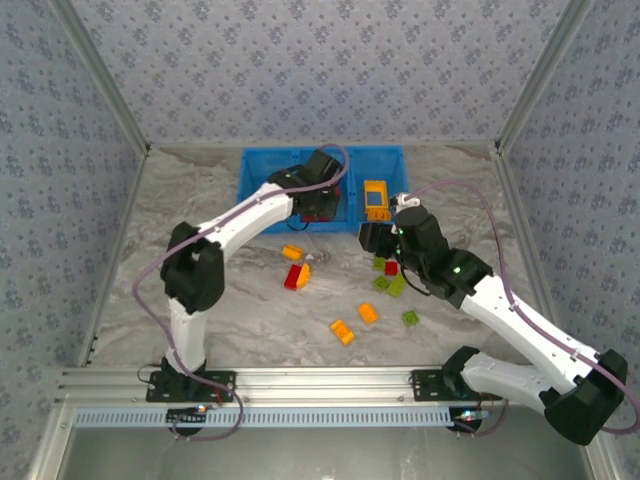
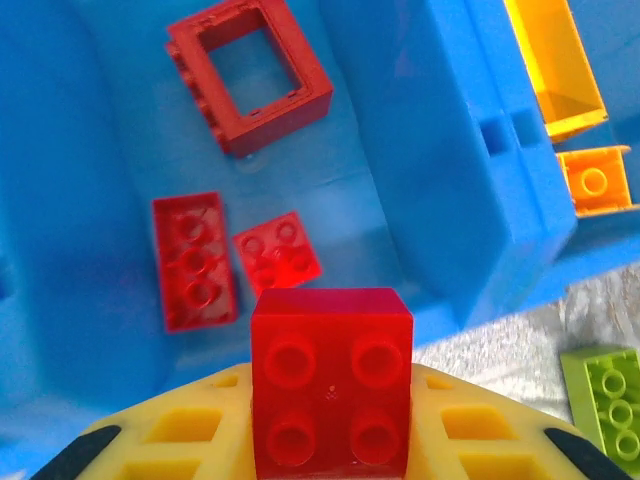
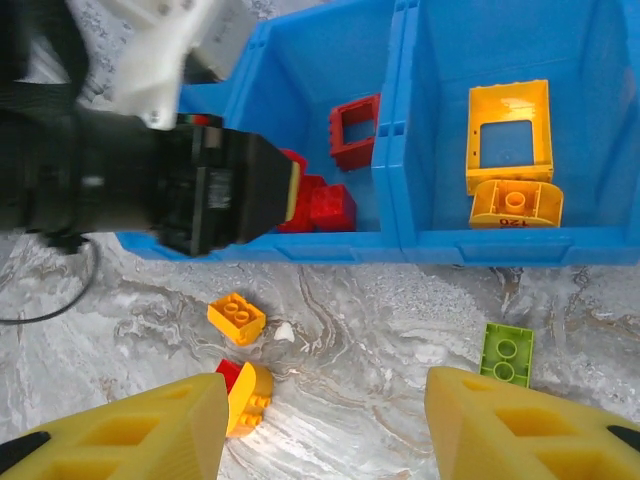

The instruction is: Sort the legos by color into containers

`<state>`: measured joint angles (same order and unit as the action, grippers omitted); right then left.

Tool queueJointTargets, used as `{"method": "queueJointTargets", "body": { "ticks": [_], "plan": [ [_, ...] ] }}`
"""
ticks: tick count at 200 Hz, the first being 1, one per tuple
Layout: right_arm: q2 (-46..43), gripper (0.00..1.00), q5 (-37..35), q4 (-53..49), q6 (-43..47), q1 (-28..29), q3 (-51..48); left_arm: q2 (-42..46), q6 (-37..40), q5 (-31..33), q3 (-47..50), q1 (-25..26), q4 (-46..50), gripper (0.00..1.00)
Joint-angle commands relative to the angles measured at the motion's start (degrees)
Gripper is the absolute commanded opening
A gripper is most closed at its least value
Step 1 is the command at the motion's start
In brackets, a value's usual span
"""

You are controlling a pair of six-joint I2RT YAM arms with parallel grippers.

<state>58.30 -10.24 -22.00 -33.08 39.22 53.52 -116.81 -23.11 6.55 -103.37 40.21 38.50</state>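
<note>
Left tool (image 2: 330, 440), yellow fingers (image 2: 180, 435) at bottom edge, clamped on either side of held red brick (image 2: 330, 385), four studs facing camera. Brick sits above the red compartment (image 2: 90, 150) of the blue bin. On its floor: red hollow frame (image 2: 250, 75) at top, upside-down red three-tube brick (image 2: 195, 262) and red four-stud brick (image 2: 278, 255) just beside each other lower down. Blue divider wall (image 2: 450, 170) to the right. Next compartment holds orange-yellow frame (image 2: 555, 65) and orange-yellow brick (image 2: 595, 180). Marbled counter (image 2: 500, 360) lower right, lime green brick (image 2: 605, 395) on it.
</note>
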Motion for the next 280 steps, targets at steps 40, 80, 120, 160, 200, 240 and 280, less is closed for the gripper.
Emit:
{"method": "queueJointTargets", "body": {
  "ticks": [40,80,120,160,200,240,280],
  "plan": [
    [-0.65,0.57,2.15,-0.03,-1.98,-0.99,0.72,-11.1,-5.19,-9.29,-13.09,-4.34,1.5,0.33],
    [-0.62,0.57,2.81,0.88,-2.23,-1.15,-0.08,-14.64,-7.14,-13.49,-15.81,-5.77,1.29,0.36],
    [-1.49,0.57,5.55,4.41,-1.28,-1.16,-1.46,-16.34,-8.5,-15.3,-16.4,-6.24,1.28,0.41],
    [-1.92,0.57,6.53,5.61,-0.95,-1.16,-2.1,-16.34,-8.63,-16.13,-16.42,-6.24,1.36,0.48],
    [-1.09,0.57,5.77,4.12,-0.83,-1.25,-1.63,-11.24,-8.63,-12.66,-13.71,-6.02,0.98,0.48],
    [3.99,0.56,0.52,0.18,2.0,3.87,1.51,1.23,-8.13,-2.54,-8.8,-3.69,0.88,0.47],
    [13.19,0.56,-1.99,0.5,4.41,11.32,4.49,19.2,-9.39,6.41,6.64,-2.4,-3.51,0.45]
  ]
}}
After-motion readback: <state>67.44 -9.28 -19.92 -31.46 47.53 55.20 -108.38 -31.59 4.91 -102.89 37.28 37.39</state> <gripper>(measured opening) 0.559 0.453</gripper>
